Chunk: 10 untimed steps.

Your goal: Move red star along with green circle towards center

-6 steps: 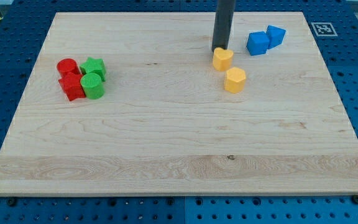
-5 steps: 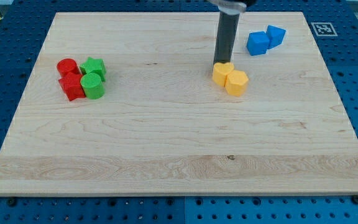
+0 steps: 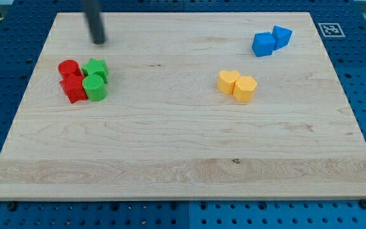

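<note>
The red star (image 3: 74, 88) lies at the view's left, touching the green circle (image 3: 95, 87) on its right. A red circle (image 3: 68, 68) and a green star (image 3: 95, 68) sit just above them, so the four form a tight cluster. My tip (image 3: 99, 42) is at the view's top left, above the green star and apart from all blocks.
Two yellow blocks (image 3: 237, 84), a heart and a hexagon, touch each other right of centre. Two blue blocks (image 3: 271, 40) sit at the top right. The wooden board (image 3: 183, 172) ends on a blue pegboard table.
My tip has left the yellow blocks and moved far to the view's left, above the red and green cluster. The yellow heart now rests against the yellow hexagon.
</note>
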Each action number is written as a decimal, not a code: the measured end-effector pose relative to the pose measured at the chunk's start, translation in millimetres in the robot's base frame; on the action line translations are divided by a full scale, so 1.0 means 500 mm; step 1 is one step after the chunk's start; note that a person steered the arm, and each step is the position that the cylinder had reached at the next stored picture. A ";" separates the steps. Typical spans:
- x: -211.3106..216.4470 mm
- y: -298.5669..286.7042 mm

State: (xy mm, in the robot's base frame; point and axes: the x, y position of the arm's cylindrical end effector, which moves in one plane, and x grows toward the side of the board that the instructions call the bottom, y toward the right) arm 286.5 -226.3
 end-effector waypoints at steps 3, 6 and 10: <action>0.077 -0.157; 0.181 -0.150; 0.307 0.354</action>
